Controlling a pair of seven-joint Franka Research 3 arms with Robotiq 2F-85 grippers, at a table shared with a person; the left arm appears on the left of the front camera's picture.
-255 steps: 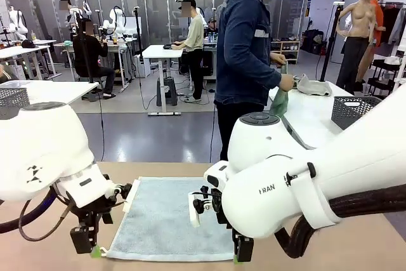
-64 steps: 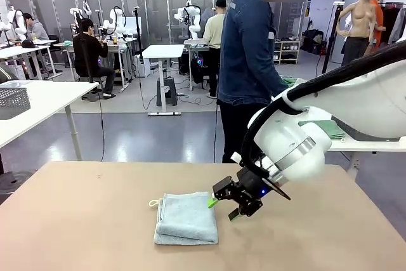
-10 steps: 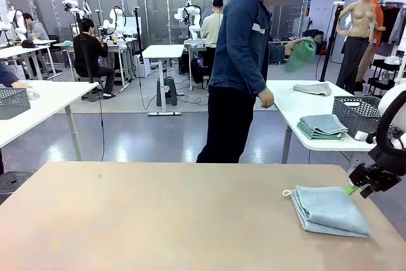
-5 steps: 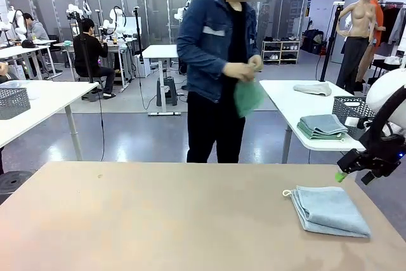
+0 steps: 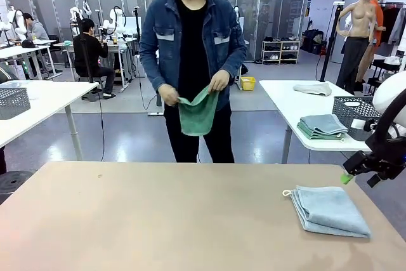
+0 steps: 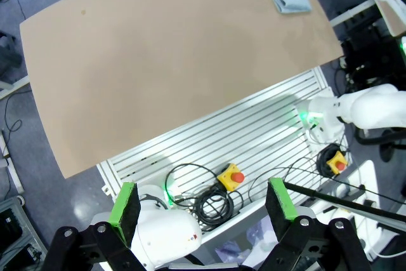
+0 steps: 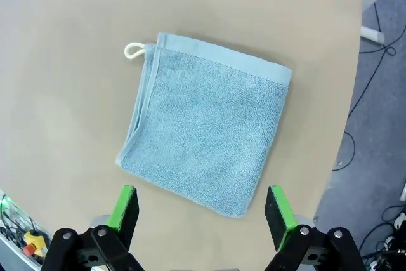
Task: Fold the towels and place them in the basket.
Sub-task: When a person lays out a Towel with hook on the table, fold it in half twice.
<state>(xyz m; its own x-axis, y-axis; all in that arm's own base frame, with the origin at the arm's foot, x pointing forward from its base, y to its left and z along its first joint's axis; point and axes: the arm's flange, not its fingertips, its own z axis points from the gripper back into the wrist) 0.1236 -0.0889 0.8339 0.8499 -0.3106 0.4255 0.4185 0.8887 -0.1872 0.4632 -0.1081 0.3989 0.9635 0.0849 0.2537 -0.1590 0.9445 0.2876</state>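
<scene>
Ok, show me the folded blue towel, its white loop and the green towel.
folded blue towel [image 7: 206, 125], right wrist view, top layer's middle.
white loop [image 7: 127, 49], right wrist view, its cord.
green towel [image 5: 198, 113], front view, hanging middle.

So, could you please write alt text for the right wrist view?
A folded blue-grey towel lies flat on the tan table, with a white loop at one corner. The open right gripper points down at it.

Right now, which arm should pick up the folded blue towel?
Right. The right gripper, open, hovers beside the towel at the table's right end; the left gripper hangs high over the base, far off.
</scene>
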